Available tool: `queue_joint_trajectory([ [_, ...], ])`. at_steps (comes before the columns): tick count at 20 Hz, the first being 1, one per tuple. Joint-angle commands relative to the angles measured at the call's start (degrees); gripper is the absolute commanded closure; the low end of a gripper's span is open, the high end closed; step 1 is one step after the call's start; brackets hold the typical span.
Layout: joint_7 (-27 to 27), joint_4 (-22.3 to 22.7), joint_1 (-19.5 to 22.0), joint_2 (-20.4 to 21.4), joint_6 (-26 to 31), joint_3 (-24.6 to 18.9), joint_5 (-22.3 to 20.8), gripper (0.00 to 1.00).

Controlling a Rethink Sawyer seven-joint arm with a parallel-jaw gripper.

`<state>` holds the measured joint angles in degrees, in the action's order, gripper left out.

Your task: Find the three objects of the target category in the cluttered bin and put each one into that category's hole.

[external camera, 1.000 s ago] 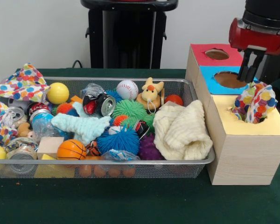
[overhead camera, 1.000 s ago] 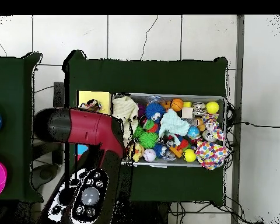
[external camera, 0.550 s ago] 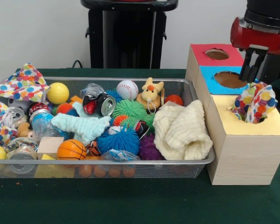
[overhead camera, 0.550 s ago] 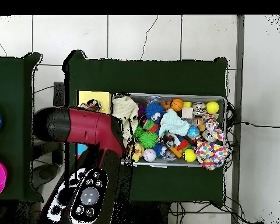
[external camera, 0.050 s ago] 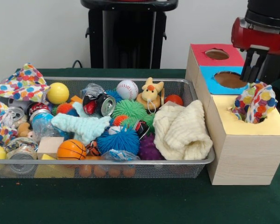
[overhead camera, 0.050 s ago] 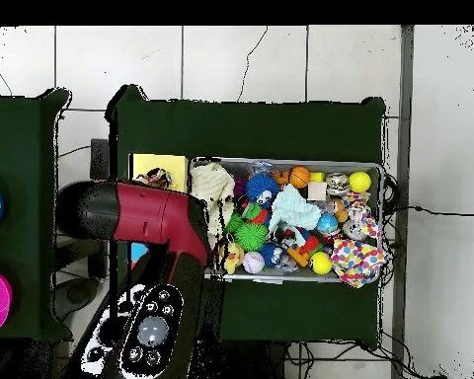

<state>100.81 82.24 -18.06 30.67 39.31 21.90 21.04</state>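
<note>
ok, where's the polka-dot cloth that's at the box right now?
Front view: the polka-dot cloth sits stuffed partway into the yellow hole at the right, nearest section of the wooden box, just below the gripper.

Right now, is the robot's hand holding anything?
Gripper: closed and empty, above the polka-dot cloth stuffed in the yellow hole.

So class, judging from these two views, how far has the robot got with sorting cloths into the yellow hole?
Done, it seems: one polka-dot cloth sits stuffed in the yellow hole, partly sticking out. In hand: nothing; the hand hovers closed above it. Left: another dotted cloth on the bin rim, plus the cream cloth inside.
</note>
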Motion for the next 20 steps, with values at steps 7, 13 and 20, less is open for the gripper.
queue_joint_trajectory([
  [7, 11.6, 5.6, 2.0, -0.7, -6.1, -8.2, 2.8, 1.00],
  [13, 13.0, 4.4, 1.2, -3.1, -7.3, -9.7, 3.8, 1.00],
  [20, 13.7, 3.5, 0.9, -5.0, -9.1, -10.5, 4.7, 1.00],
])
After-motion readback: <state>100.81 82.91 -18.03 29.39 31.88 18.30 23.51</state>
